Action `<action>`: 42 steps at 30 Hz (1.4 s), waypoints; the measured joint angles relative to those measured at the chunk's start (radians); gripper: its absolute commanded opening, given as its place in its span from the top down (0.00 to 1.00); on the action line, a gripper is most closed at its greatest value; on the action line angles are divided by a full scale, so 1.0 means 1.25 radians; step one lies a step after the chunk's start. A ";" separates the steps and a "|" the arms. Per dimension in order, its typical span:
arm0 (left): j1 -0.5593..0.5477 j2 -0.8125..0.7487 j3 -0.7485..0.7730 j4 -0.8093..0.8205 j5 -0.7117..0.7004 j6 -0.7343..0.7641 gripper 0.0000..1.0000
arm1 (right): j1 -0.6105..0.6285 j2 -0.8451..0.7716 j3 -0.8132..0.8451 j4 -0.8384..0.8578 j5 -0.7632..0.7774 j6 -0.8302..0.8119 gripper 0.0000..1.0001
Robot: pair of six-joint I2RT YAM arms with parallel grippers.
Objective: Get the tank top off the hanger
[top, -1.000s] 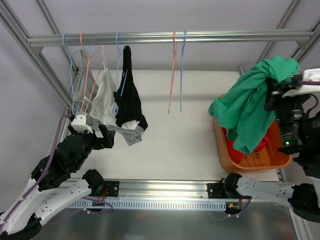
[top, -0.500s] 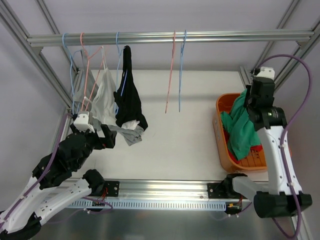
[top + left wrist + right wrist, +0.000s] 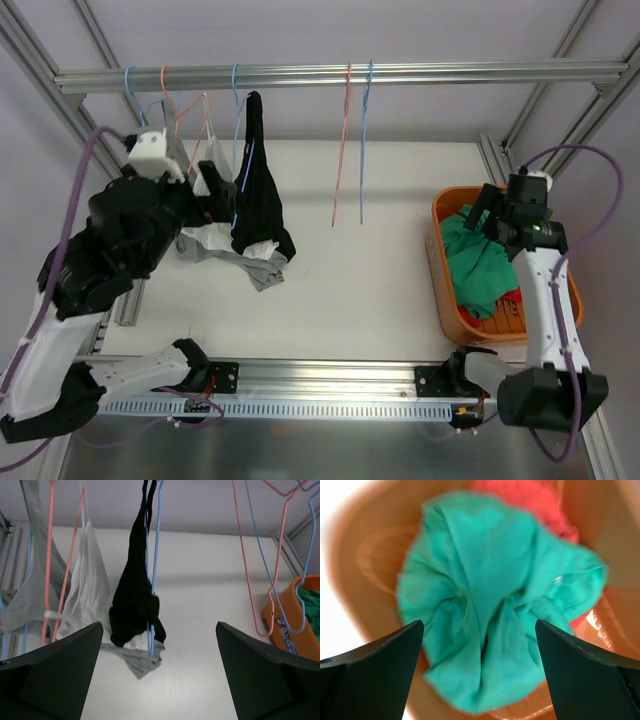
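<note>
A black tank top (image 3: 258, 190) (image 3: 135, 600) hangs on a blue hanger (image 3: 156, 555) from the rail (image 3: 400, 74). A white top (image 3: 87, 595) on a pink hanger and a grey one (image 3: 30, 595) hang to its left. My left gripper (image 3: 218, 190) (image 3: 159, 625) is open, raised in front of these garments, touching none. My right gripper (image 3: 487, 215) (image 3: 479, 622) is open just above a green tank top (image 3: 478, 265) (image 3: 490, 605) lying crumpled in the orange basket (image 3: 450, 310) (image 3: 375, 555).
An empty pink hanger (image 3: 343, 150) (image 3: 245, 555) and an empty blue hanger (image 3: 365, 140) (image 3: 305, 580) hang mid-rail. A red garment (image 3: 510, 298) (image 3: 530, 495) lies under the green one. Grey hems (image 3: 255, 268) trail on the white table. Frame posts stand at both sides.
My right gripper has opened and the green tank top now lies in the basket. My left arm has risen from the table's left edge up to the hanging garments.
</note>
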 measured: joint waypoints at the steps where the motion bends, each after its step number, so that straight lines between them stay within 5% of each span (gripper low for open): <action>1: 0.010 0.046 0.036 -0.004 -0.005 0.012 0.01 | 0.000 -0.030 0.018 -0.011 0.000 0.000 0.01; 6: 0.143 0.237 0.170 -0.016 0.052 0.065 0.01 | 0.000 -0.287 0.111 -0.005 -0.045 -0.005 0.00; 10: 0.204 0.314 0.211 -0.030 0.127 0.098 0.02 | 0.000 -0.501 0.090 0.047 -0.214 -0.007 0.05; 13: 0.224 0.356 0.251 -0.037 0.164 0.119 0.11 | 0.000 -0.541 0.052 0.081 -0.372 0.011 0.10; 15: 0.248 0.384 0.273 -0.038 0.184 0.133 0.19 | 0.000 -0.525 0.007 0.106 -0.484 0.038 0.12; 19: 0.309 0.449 0.305 -0.040 0.226 0.151 0.53 | 0.000 -0.488 -0.079 0.136 -0.642 0.085 0.14; 27: 0.336 0.528 0.340 -0.045 0.299 0.169 1.00 | 0.000 -0.512 -0.097 0.166 -0.750 0.108 0.15; 42: 0.336 0.502 0.432 -0.056 0.374 0.164 1.00 | 0.000 -0.492 -0.113 0.208 -0.800 0.125 0.15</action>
